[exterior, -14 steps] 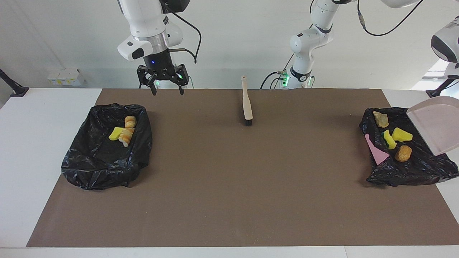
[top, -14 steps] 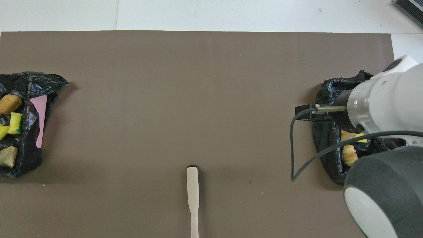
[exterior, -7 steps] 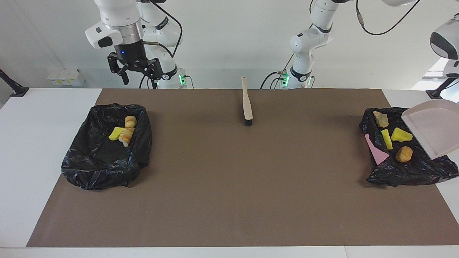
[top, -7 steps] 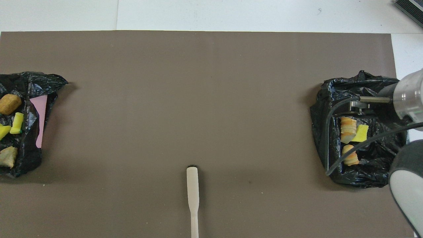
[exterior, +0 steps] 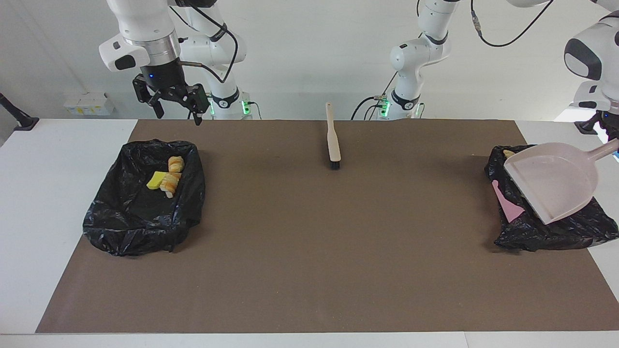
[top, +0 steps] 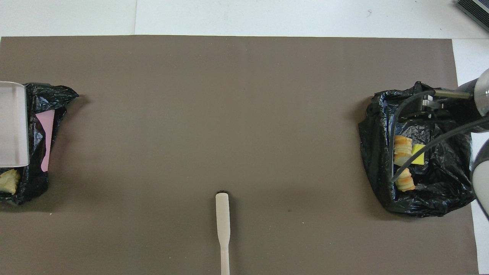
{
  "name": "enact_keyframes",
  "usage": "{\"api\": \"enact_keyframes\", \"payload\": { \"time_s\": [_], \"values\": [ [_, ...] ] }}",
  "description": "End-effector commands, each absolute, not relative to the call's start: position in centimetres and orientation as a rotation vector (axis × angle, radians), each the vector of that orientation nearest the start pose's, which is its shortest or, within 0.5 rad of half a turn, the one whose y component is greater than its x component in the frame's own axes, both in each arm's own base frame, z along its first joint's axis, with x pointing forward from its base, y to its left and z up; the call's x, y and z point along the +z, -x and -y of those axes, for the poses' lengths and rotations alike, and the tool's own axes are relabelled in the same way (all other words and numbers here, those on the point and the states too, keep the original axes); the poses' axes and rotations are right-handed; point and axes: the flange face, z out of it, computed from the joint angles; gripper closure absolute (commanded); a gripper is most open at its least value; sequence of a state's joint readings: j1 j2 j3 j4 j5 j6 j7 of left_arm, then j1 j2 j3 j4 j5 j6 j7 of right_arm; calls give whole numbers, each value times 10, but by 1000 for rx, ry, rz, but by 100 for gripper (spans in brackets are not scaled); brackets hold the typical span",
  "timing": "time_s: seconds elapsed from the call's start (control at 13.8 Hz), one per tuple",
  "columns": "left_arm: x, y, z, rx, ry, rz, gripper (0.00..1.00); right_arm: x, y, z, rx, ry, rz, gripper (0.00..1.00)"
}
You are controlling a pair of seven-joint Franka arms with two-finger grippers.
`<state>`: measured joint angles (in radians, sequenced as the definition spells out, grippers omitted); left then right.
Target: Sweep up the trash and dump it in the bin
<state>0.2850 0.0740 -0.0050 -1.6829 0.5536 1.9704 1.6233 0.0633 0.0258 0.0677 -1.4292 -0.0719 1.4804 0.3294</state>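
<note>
Brown matting covers most of the white table. Two bins lined with black bags sit on it, one at each end. The bin at the right arm's end holds three pieces of trash: a yellow wedge and two tan bread-like lumps touching it. The bin at the left arm's end is largely covered by the pale dustpan, which hangs tilted over it, mouth turned toward the middle of the table. A flat pink sheet lies in this bin beside the pan's lip, and one tan lump shows at the bin's edge nearer the robots; any other trash under the pan is hidden.

The left gripper is clamped on the dustpan's handle at the picture's edge. The right gripper hangs high above the table edge near its own bin, fingers spread wide and carrying nothing.

A wooden-handled brush lies alone on the mat midway between the bins, close to the robots, bristles pointing away from them.
</note>
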Motion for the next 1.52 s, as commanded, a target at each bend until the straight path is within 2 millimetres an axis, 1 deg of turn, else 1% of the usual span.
{"api": "enact_keyframes", "payload": {
  "time_s": [0.0, 0.07, 0.22, 0.29, 0.43, 0.58, 0.65, 0.72, 0.8, 0.94, 1.01, 1.08, 1.16, 1.23, 1.3, 1.45],
  "values": [
    [578, -570, -177, 358, 2019, -1770, 100, 668, -538, -62, -24, 3182, -301, 0],
    [576, -571, -163, 362, 2045, -1757, 100, 666, -534, -58, -15, 3185, -311, 0],
    [572, -573, -132, 326, 2158, -1665, 100, 664, -533, -54, -4, 3173, -325, 0],
    [570, -573, -113, 306, 2214, -1629, 100, 664, -533, -49, 2, 3155, -340, 0],
    [567, -570, -93, 278, 2315, -1564, 100, 662, -529, -48, -9, 3144, -344, 0],
    [563, -566, -61, 276, 2405, -1511, 100, 659, -525, -46, -19, 3144, -346, 0],
    [560, -561, -33, 279, 2455, -1470, 100, 660, -525, -45, -21, 3143, -348, 0],
    [559, -556, -11, 259, 2499, -1429, 100, 659, -526, -41, -16, 3142, -360, 0],
    [554, -551, 5, 258, 2540, -1385, 100, 659, -526, -39, -18, 3142, -358, 0],
    [547, -536, 42, 219, 2626, -1317, 100, 658, -527, -37, -15, 3153, -260, 0],
    [544, -530, 57, 195, 2706, -1203, 100, 658, -527, -31, -14, 3155, -228, 0],
    [542, -525, 75, 173, 2798, -1045, 100, 658, -527, -29, -16, 3155, -230, 0],
    [543, -522, 93, 150, 2859, -934, 100, 658, -527, -29, -19, 3155, -232, 0],
    [543, -517, 116, 135, 2884, -882, 100, 659, -529, -29, -31, 3153, -239, 0],
    [538, -511, 141, 128, 2897, -833, 100, 659, -529, -29, -36, 3152, -239, 0],
    [533, -507, 178, 76, 2977, -698, 100, 659, -530, -29, -36, 3152, -239, 0]
  ]
}}
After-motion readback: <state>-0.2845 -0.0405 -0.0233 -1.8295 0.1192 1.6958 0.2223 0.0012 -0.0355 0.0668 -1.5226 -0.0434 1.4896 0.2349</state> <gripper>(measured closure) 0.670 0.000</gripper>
